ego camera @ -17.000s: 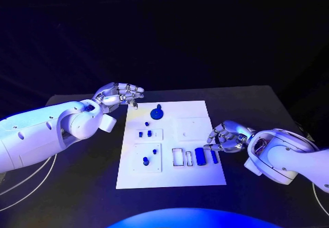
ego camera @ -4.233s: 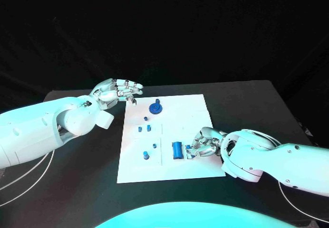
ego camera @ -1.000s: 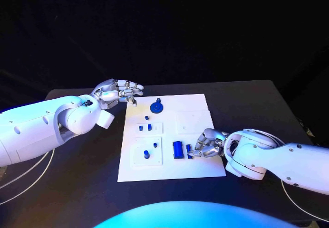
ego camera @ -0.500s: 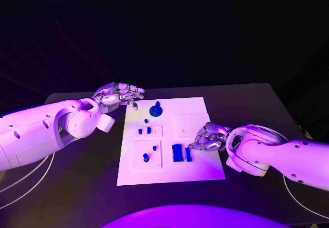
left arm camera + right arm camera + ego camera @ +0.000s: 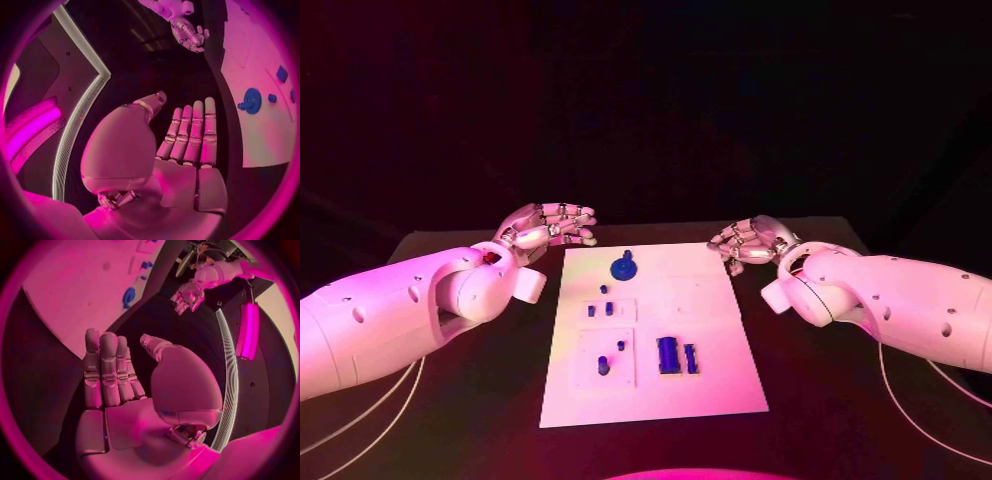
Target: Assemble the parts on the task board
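The left hand and right hand hover released, holding nothing, fingers apart. The task board lies between them, its far corners just beside each hand on the bench.

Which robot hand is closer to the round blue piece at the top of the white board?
Left. The left hand hovers just off the board's edge beside the round blue piece; the right hand hangs just off the task board's far right corner, farther away.
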